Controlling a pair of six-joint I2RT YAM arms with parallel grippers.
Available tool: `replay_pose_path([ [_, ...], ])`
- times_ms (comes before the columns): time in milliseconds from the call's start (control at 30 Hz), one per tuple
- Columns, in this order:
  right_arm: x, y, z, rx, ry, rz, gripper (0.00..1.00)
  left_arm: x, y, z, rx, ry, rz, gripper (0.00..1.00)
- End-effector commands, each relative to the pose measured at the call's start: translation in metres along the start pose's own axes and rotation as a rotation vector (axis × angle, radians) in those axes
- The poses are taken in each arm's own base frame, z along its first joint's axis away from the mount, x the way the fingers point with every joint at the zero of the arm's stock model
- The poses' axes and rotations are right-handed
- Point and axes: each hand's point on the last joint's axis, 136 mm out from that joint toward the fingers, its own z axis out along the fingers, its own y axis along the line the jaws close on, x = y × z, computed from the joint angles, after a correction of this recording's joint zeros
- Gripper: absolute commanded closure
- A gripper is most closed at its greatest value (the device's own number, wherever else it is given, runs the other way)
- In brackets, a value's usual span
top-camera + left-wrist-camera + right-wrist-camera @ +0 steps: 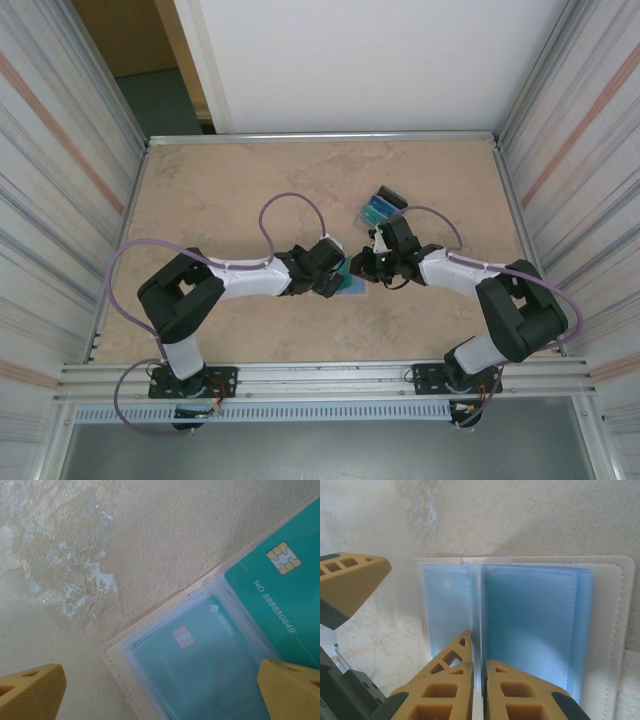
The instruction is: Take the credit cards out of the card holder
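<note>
Top view: holder (pixel 352 284) mid-table between arms, tray (pixel 383 208) just beyond, bare table (pixel 220 190) to L. L gripper (pixel 160 692) spread wide, straddling holder's stitched corner, teal cards (pixel 280 590) inside. R gripper (pixel 479 680) jaws nearly together at centre fold; can't tell if pinching sleeve.

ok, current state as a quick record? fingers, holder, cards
left gripper: fingers wide open over a corner of the holder, gripping nothing
right gripper: fingers almost shut, seemingly pinching a pale blue sleeve edge
card holder: lying open on the table
sleeved card: teal, inside a clear pocket
second card: teal, chip and number plain; can't tell if it is free of its pocket
card tray: clear, beyond both grippers
</note>
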Motion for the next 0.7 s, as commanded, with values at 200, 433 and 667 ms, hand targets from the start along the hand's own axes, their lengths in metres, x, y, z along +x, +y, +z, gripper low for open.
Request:
replay_pose_path([
  [200, 0.004, 0.008, 0.015, -0.055, 0.030, 0.016, 0.83, 0.005, -0.008, 0.004, 0.025, 0.017, -0.011, 0.01],
  [433, 0.006, 0.001, 0.026, -0.022, 0.039, 0.026, 0.85, 0.007, -0.004, 0.002, 0.012, 0.018, -0.014, 0.01],
  [667, 0.002, -0.009, 0.019, 0.065, 0.011, -0.001, 0.97, 0.003, 0.005, -0.003, -0.008, 0.004, -0.032, 0.01],
])
